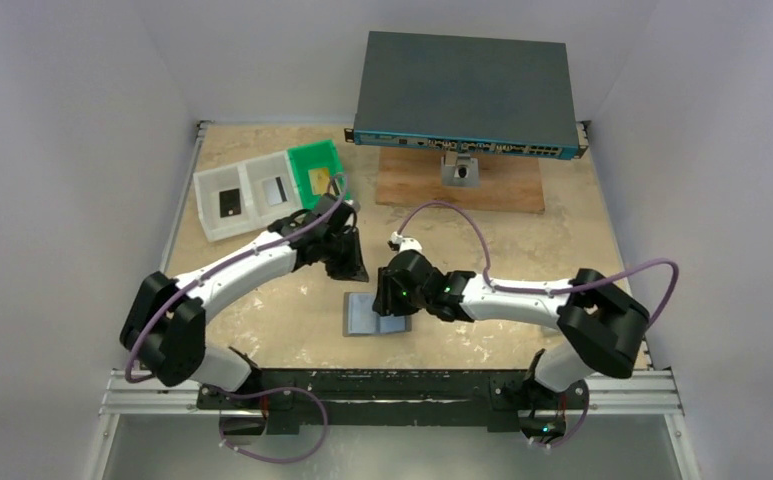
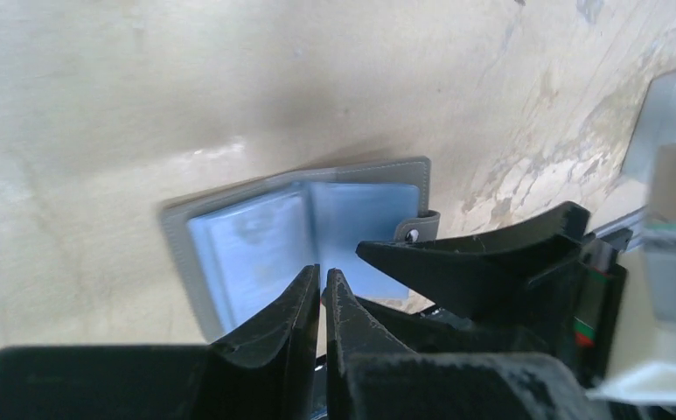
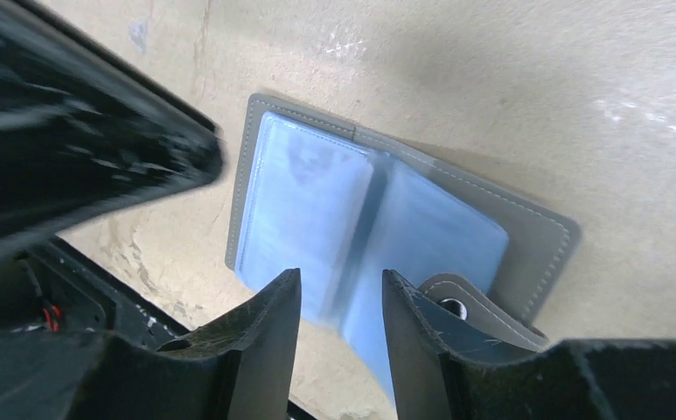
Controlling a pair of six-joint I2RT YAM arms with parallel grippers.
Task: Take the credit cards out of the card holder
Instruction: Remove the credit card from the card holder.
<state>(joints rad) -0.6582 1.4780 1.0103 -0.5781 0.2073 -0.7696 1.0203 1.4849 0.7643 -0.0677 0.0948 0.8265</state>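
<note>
Surface: a mottled tan table [image 1: 282, 335], matte and stone-like, is enclosed by plain white walls.
Trays: white and green plastic trays [image 1: 252, 190] are set near the left pincer [image 2: 321, 276], off to its far left. Three credit cards [image 1: 230, 203], black, silver-grey and gold, thin and stiff, are laid one to a compartment, seemingly sorted by colour.
Left pincer: its tapered black fingers are seen together, with only a slit between, and nothing is gripped. The card holder [image 2: 255, 245] lies just below and ahead of its tips.
Card holder: the soft grey stitched wallet is spread flat under the right pincer [image 3: 341, 275], so its bluish clear pockets are exposed. Whether any card is inside cannot be told.
Right pincer: its fingers are held apart over the near pocket edge, beside the stud tab, probably to pin or probe a pocket.
Box: a flat dark metal box [image 1: 467, 95] is placed well beyond the right pincer.
</note>
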